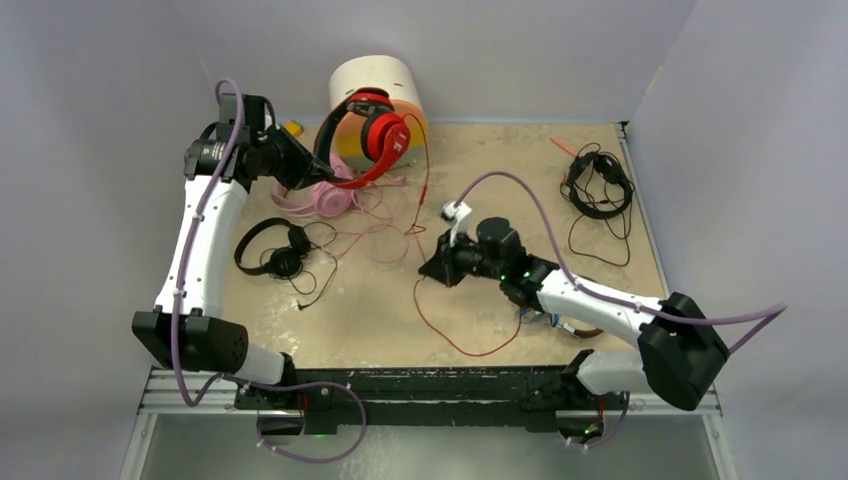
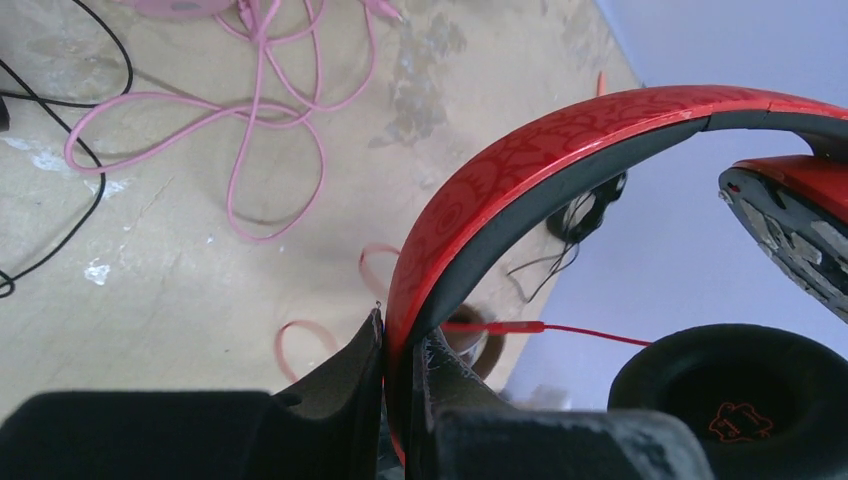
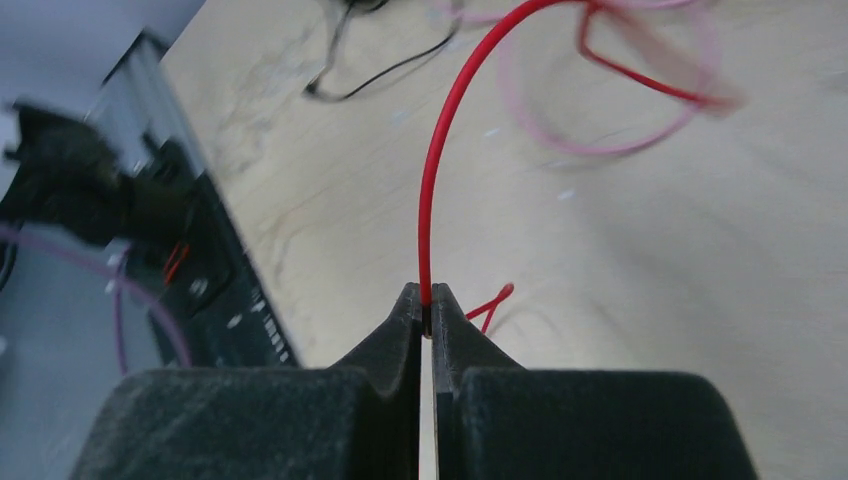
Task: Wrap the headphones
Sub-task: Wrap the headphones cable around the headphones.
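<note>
My left gripper [image 1: 303,172] is shut on the headband of the red headphones [image 1: 375,135] and holds them above the table at the back left. In the left wrist view the fingertips [image 2: 372,335] clamp the red band [image 2: 560,150], and a black ear pad [image 2: 740,400] hangs at the right. The red cable [image 1: 425,185] runs down to my right gripper [image 1: 432,268], which is shut on it [image 3: 437,170], then loops over the table [image 1: 455,340]. The pink headphones [image 1: 322,198] lie below the red ones, with a loose pink cable [image 2: 250,120]. Black headphones lie at the left [image 1: 275,250] and at the back right [image 1: 598,185].
A white, orange and yellow round box [image 1: 375,85] stands at the back behind the red headphones. A brown ring-shaped thing [image 1: 578,328] shows partly under my right arm. The black base rail [image 1: 430,385] runs along the near edge. Grey walls close in the sides.
</note>
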Available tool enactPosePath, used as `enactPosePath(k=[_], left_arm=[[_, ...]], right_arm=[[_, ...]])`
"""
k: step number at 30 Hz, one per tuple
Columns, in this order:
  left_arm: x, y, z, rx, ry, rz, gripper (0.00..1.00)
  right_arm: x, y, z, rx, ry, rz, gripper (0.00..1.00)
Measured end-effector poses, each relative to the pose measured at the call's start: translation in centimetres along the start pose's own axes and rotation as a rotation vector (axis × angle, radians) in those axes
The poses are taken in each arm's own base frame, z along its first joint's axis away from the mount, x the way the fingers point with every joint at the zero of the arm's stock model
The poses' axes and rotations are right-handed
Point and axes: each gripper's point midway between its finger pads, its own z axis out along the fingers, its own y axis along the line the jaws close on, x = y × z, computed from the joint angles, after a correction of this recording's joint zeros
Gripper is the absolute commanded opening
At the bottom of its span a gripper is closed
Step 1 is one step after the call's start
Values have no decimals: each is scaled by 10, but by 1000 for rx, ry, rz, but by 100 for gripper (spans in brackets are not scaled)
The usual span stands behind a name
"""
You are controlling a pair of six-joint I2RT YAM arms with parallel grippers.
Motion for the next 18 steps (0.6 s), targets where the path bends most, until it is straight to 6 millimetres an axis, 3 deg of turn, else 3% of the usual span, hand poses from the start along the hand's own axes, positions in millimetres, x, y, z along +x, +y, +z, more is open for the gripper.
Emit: enactPosePath(k=[3,5,12,15,18], left_arm=[[-21,3,2,-10,-32,-110,0],[-39,10,-4,-6,-59,-200,0],[-115,62,-40,-21,-242,-477,0],[-134,87,-56,-59,-327,-549,0],[-135,98,-61,-90,-366,-572,0]], right_arm=[[27,35,2,-74,74,-31,0],[48,42,-5,-88,118,-32,0],[90,0,-50,151,130,75,0],[85,-21,-71,315,72,146,0],[73,-36,-89,428,-12,187,0]])
